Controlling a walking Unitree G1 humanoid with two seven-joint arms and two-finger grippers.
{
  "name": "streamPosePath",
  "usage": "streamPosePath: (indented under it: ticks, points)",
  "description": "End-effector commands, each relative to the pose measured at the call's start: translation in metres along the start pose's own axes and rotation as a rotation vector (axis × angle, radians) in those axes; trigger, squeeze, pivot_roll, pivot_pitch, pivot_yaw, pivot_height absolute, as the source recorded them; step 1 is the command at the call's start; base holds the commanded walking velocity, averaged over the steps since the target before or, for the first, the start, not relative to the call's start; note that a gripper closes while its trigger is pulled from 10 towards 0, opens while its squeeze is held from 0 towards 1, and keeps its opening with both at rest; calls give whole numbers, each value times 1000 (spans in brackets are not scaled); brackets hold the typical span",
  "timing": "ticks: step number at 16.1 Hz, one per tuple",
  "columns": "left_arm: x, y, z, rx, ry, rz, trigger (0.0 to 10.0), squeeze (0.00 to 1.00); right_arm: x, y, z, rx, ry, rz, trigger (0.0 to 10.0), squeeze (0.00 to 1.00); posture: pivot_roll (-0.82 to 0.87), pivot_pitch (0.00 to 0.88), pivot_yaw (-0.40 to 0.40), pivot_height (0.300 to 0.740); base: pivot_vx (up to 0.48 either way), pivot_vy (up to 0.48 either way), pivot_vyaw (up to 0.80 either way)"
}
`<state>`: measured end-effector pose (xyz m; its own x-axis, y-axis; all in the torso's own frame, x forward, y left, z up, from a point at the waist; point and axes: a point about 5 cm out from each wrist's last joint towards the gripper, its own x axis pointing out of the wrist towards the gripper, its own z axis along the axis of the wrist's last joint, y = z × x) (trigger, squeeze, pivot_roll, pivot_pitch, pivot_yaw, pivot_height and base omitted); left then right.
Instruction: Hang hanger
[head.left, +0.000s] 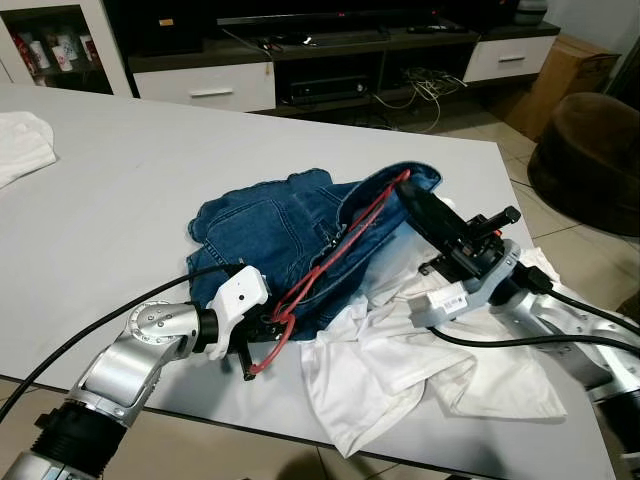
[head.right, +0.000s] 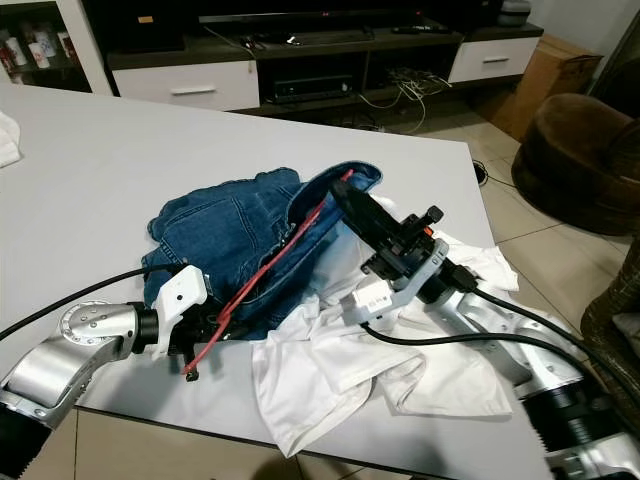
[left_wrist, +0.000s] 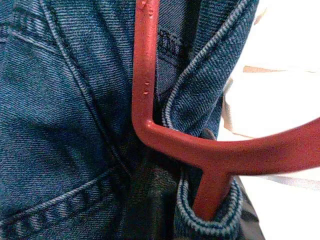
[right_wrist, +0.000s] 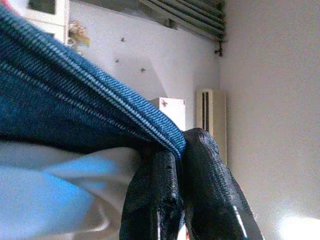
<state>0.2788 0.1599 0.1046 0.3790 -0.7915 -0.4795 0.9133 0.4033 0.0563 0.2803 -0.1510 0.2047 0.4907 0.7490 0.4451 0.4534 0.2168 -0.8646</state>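
Right now the red hanger (head.left: 335, 250) lies threaded through the blue jeans (head.left: 270, 235) on the grey table (head.left: 120, 200). At the jeans' near edge, the left gripper (head.left: 262, 330) clamps the denim. At their far edge, the right gripper (head.left: 415, 205) pinches the denim hem, fingers (right_wrist: 200, 200) closed. White cloth (head.left: 400, 370) lies beside the jeans.
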Motion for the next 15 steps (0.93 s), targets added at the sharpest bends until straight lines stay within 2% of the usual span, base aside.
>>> streamPosePath:
  ticks: [1, 2, 4, 6, 10, 12, 13, 15]
  points:
    - [-12, -7, -72, -199, 304, 53, 0, 0, 9, -41, -9, -97, 0, -230, 10000, 0, 44, 65, -12, 740, 0, 0, 0]
    - [-12, -1, -70, -199, 302, 85, 0, 0, 10, -38, -2, -99, -44, -202, 10000, 0, 44, 65, -12, 740, 0, 0, 0]
    - [-7, 11, -55, -182, 291, 128, 0, 0, 7, -19, 24, -87, -195, -96, 10000, 0, 36, 64, -12, 740, 0, 0, 0]
    - [-1, 13, -48, -164, 306, 117, 0, 0, 8, -13, 32, -84, -246, -65, 10000, 0, 33, 62, -9, 740, 0, 0, 0]
    - [6, 14, -49, -144, 327, 111, 0, 0, 12, -11, 37, -82, -257, -77, 10000, 0, 34, 62, -4, 740, 0, 0, 0]
    - [16, 20, -38, -154, 290, 155, 0, 0, 14, 1, 50, -33, -289, -55, 10000, 0, 39, 62, -5, 740, 0, 0, 0]
    - [26, 26, -25, -150, 250, 184, 0, 0, 13, 14, 57, 10, -310, 8, 10000, 0, 42, 63, -3, 740, 0, 0, 0]
    - [39, 32, -6, -151, 195, 209, 0, 0, 14, 29, 64, 46, -324, 56, 10000, 0, 39, 61, -4, 740, 0, 0, 0]
